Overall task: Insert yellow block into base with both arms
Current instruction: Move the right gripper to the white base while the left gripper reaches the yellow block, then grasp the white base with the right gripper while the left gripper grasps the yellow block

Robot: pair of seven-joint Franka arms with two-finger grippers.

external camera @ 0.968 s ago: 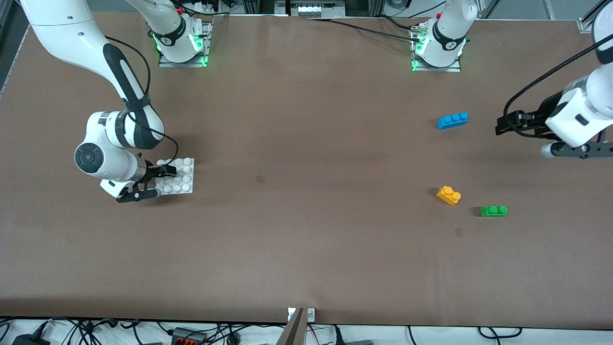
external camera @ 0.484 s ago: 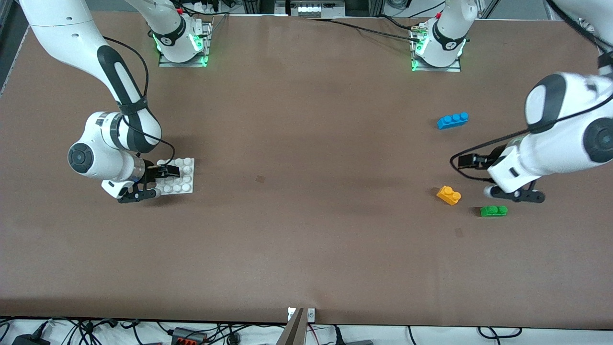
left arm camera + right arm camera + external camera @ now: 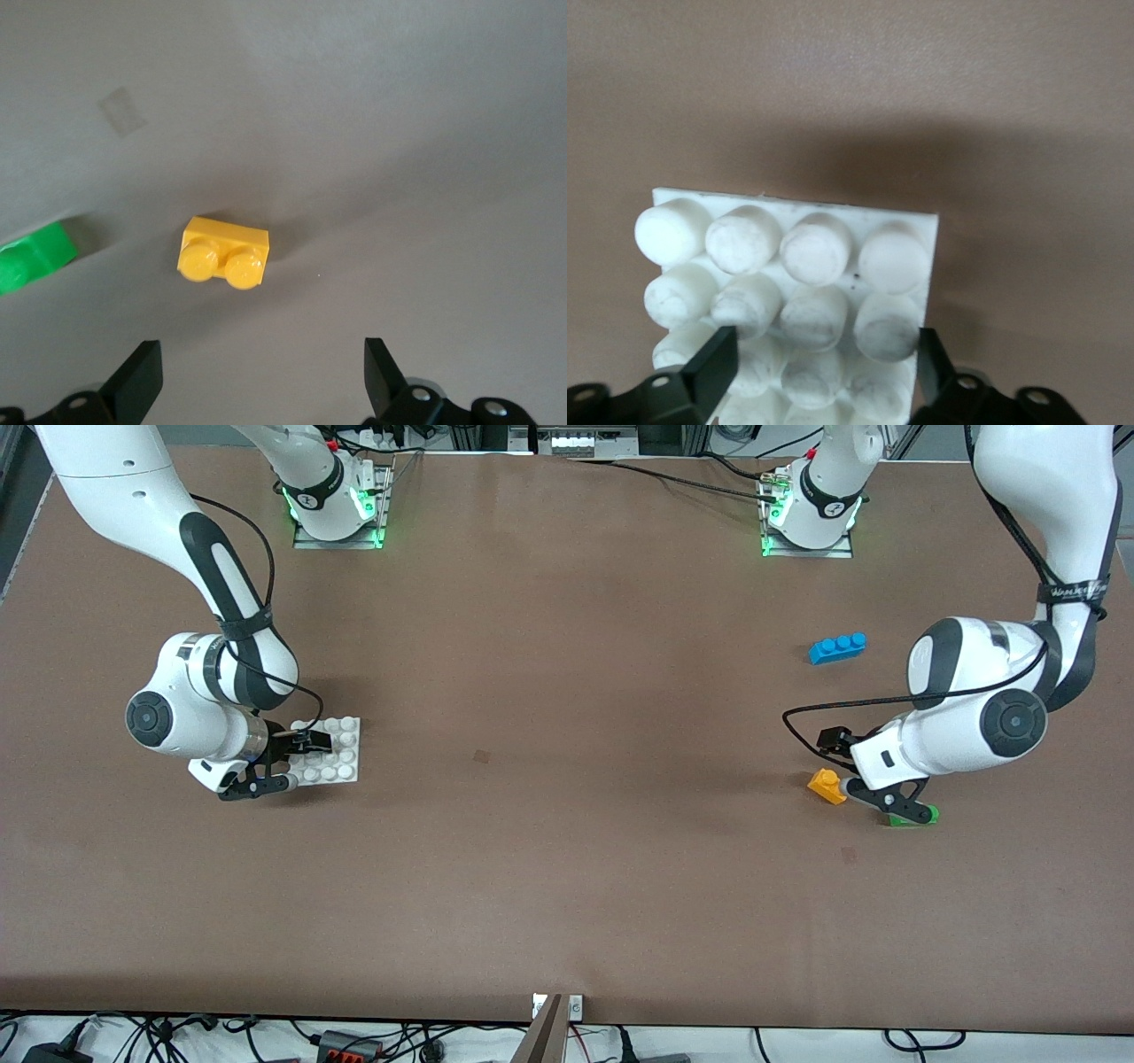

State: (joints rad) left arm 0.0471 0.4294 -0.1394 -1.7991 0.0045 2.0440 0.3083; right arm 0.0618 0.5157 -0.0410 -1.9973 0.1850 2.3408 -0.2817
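The yellow block (image 3: 223, 254) looks like a light, hard plastic brick, stiff and a bit slick, so it should handle easily but could skate on the worktop (image 3: 567, 850) if nudged from one side only. It lies flat, studs up, ahead of the left gripper (image 3: 261, 376), roughly centred on the gap between the two fingers (image 3: 140, 376), which are spread wide and not touching it. I'd say the best hold is across its two long flat sides, low on the body and under the studs.

The green brick (image 3: 34, 258) sits just beside the yellow one, off past one finger, so that's the tight side. The blue brick (image 3: 837, 647) is well apart, and there's lots of bare worktop around the rest.

At the right arm's end, the right gripper (image 3: 819, 367) has its fingers apart, straddling the edge of the white base (image 3: 797, 274). Can't tell if they actually touch it. The base is rigid and flat, probably light enough to slide, so it wants pinning. Wide open worktop lies between the two arms for carrying the block over
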